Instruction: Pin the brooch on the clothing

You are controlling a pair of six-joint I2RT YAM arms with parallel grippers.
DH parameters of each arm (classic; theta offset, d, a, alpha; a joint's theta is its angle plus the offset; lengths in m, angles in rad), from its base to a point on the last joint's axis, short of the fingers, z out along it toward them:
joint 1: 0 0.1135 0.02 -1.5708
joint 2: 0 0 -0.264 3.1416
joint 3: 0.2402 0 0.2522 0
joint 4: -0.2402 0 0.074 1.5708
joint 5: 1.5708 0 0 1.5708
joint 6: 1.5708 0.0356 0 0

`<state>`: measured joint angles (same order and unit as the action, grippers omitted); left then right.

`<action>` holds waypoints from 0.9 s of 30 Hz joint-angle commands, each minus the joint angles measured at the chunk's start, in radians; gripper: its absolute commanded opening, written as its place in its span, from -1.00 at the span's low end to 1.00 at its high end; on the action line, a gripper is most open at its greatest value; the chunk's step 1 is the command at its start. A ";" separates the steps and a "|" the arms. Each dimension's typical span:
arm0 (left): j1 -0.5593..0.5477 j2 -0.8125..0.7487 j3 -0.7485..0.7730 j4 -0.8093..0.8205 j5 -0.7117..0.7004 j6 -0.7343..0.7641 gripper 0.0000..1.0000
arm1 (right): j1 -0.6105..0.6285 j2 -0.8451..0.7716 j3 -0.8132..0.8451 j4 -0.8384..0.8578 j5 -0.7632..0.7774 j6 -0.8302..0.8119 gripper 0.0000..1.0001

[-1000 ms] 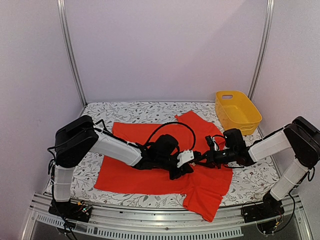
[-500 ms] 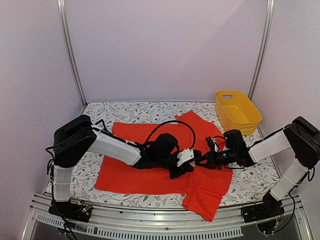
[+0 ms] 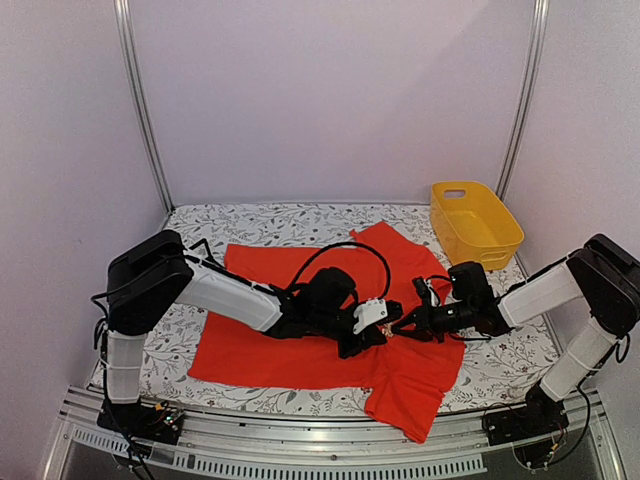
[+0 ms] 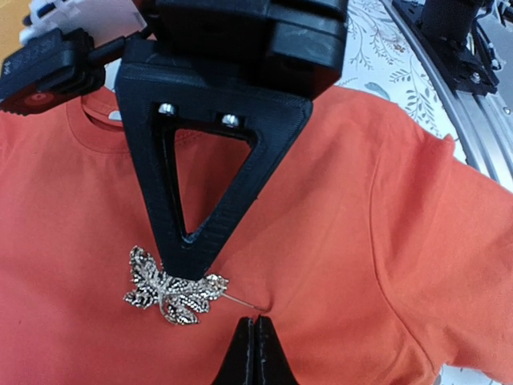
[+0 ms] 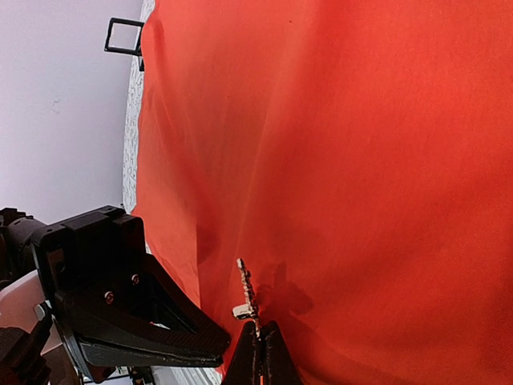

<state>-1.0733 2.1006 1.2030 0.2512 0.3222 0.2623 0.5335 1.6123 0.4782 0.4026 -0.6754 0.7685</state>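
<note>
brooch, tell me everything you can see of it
The brooch is a small leaf-shaped cluster, silvery-gold and glittery, metal by its look, with a thin straight pin sticking out of one side. It sits on the red-orange T-shirt near the neckline, its pin tip at a small pucker in the cloth. The right gripper is shut on its edge. Whether the pin goes through the fabric cannot be told.

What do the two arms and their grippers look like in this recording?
Both the left arm and right arm have white links between bulky black joints. A black cable loops over the left arm's wrist. The left gripper and right gripper have black fingers shaped as hollow triangles narrowing to thin tips, with two silver screws each.
</note>
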 commanded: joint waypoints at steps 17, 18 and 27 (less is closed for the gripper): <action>0.004 0.025 0.015 0.031 -0.037 0.012 -1.00 | 0.007 -0.019 -0.030 -0.005 -0.086 0.006 -1.00; 0.005 0.027 0.015 0.030 -0.036 0.012 -1.00 | 0.007 -0.020 -0.029 -0.011 -0.086 0.003 -1.00; 0.006 0.017 -0.001 0.005 -0.031 0.011 -0.98 | 0.007 -0.009 -0.018 -0.032 -0.084 -0.015 -1.00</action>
<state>-1.0733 2.1078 1.2034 0.2531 0.3061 0.2630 0.5346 1.6112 0.4614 0.3931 -0.7219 0.7662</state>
